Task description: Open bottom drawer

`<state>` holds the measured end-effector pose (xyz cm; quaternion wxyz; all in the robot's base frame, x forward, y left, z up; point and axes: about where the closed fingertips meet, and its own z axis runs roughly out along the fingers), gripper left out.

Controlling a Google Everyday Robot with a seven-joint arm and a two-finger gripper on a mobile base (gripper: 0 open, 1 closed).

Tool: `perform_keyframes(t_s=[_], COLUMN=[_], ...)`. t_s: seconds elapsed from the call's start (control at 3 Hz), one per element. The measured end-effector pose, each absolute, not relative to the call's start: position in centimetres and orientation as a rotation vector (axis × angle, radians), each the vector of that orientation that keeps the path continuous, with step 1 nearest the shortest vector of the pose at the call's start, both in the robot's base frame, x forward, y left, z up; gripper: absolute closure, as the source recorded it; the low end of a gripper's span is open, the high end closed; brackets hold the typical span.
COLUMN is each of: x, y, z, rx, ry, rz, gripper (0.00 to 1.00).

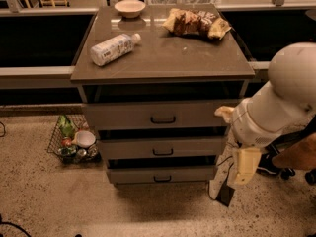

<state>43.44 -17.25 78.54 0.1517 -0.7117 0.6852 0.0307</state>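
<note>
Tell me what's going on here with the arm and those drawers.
A robot arm is at the right of a three-drawer cabinet. Its pincer hangs beside the cabinet's right edge, level with the lower drawers and well clear of any handle. The bottom drawer looks not yet pulled out. A bottle, a bowl and snack bags lie on top. A basket sits on the floor to the left.
</note>
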Motion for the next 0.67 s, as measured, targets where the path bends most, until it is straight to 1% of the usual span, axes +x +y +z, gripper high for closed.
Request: perform_keyframes(t_s=[0.67], x=[42.7], y=[-14.3], z=[70.3], rx=[-1.984], ry=[1.910], rz=[0.253], gripper=[0.00])
